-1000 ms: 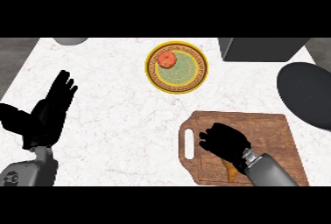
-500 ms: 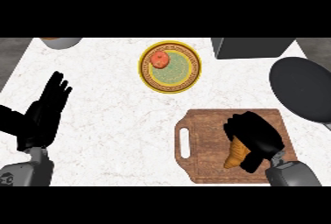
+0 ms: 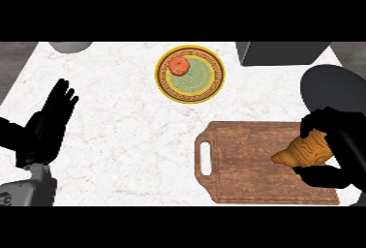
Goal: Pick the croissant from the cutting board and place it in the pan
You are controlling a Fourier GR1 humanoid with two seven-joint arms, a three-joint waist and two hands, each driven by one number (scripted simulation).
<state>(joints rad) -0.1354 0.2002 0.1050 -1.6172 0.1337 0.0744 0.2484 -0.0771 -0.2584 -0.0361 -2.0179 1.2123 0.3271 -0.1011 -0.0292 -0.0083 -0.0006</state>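
My right hand is curled round a golden-brown croissant at the right end of the wooden cutting board. One pointed end of the croissant sticks out to the left of the fingers. The dark pan lies just beyond the hand at the right edge, partly cut off. My left hand rests open at the left edge, fingers up.
A yellow-rimmed green plate with a tomato sits at the back centre. A grey box stands at the back right. A grey bowl's edge shows at the back left.
My right hand has moved right across the cutting board with the croissant in it, toward the pan. The view has shifted a little. The left hand has kept its place.
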